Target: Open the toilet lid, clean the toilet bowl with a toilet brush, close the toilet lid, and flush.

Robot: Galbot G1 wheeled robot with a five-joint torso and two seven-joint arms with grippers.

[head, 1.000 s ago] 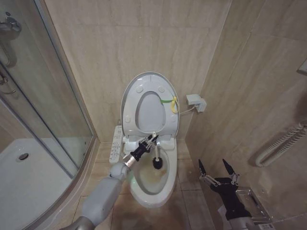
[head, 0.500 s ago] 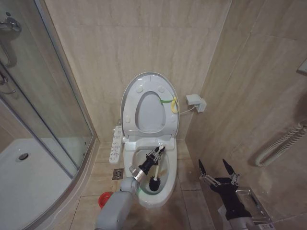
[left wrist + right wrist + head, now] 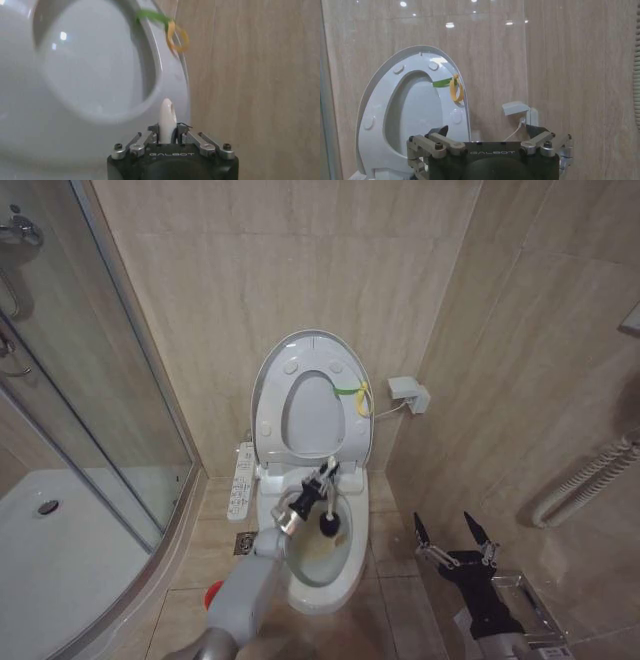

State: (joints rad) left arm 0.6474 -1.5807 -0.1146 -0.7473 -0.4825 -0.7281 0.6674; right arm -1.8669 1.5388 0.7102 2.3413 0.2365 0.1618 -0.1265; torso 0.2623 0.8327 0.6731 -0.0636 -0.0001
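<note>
With its black head low in the toilet bowl [image 3: 322,565], the toilet brush [image 3: 328,505] is clamped by the left gripper [image 3: 312,494] (right gripper [image 3: 456,542] spread, idle), so dirty water could be flicked onto the raised toilet lid [image 3: 272,380] by a hard stroke.

The head view looks forward and down from high up into a tiled bathroom corner, far enough back to take in the whole toilet bowl [image 3: 322,565], the raised toilet lid [image 3: 312,395] and the shower enclosure [image 3: 75,440] on the robot's left. The left wrist view sits very close, looking along the left gripper [image 3: 170,135] toward the lid [image 3: 90,86] and the wall just beside it. The right wrist view looks from low and farther off, level across the right gripper [image 3: 490,137] at the upright lid [image 3: 410,112]. All three share the lid and its yellow-green strap [image 3: 352,392] [image 3: 165,26] [image 3: 451,87].
</note>
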